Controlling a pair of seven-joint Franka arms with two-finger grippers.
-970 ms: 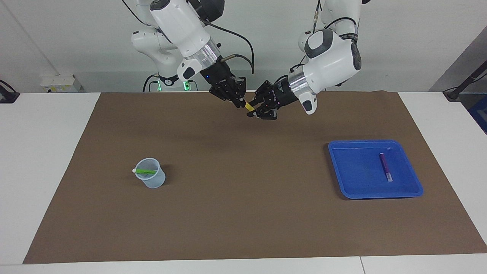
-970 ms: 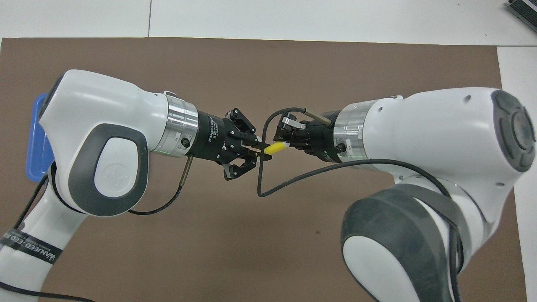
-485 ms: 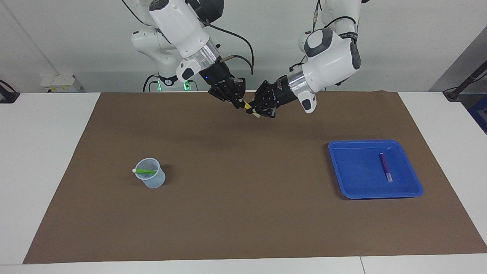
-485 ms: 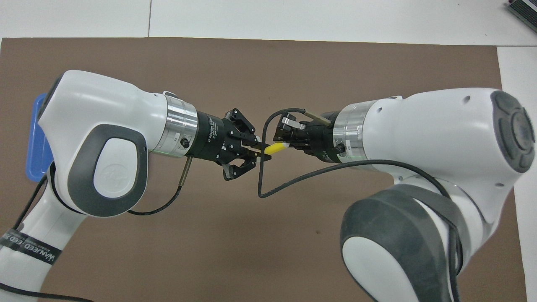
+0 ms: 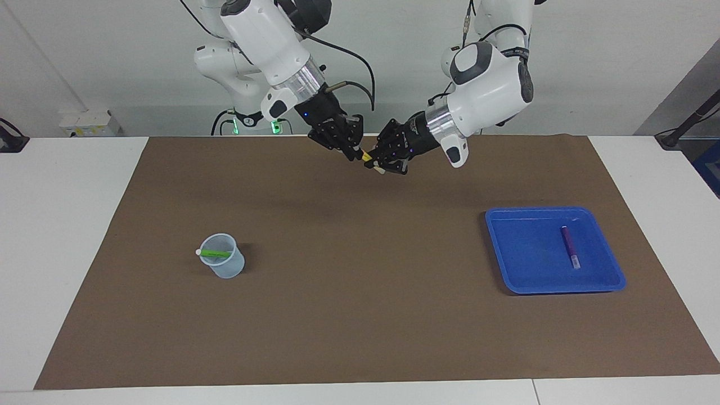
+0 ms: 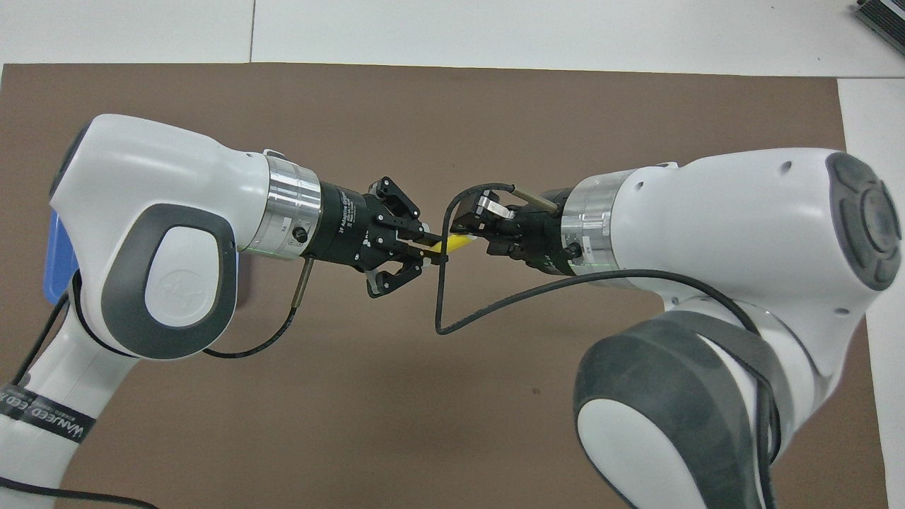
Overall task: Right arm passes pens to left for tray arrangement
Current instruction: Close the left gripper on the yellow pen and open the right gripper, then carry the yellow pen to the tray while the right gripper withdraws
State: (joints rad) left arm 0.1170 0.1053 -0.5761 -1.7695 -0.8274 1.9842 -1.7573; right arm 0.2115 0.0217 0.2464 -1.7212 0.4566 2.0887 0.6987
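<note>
Both arms reach inward, left gripper (image 6: 437,252) clamped tight, tip to tip with right gripper (image 6: 463,230).

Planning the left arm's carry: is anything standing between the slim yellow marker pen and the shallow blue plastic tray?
Nothing visible. The left gripper holds the yellow marker pen over bare brown mat; the blue plastic tray holds only a purple marker pen, with bare mat beside it.

Yellow pen (image 6: 452,244), blue tray (image 5: 554,251), brown mat (image 5: 360,315)

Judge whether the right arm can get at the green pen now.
Probably yes: the green pen lies across the open cup at that arm's end of the table, with nothing over or beside it.
</note>
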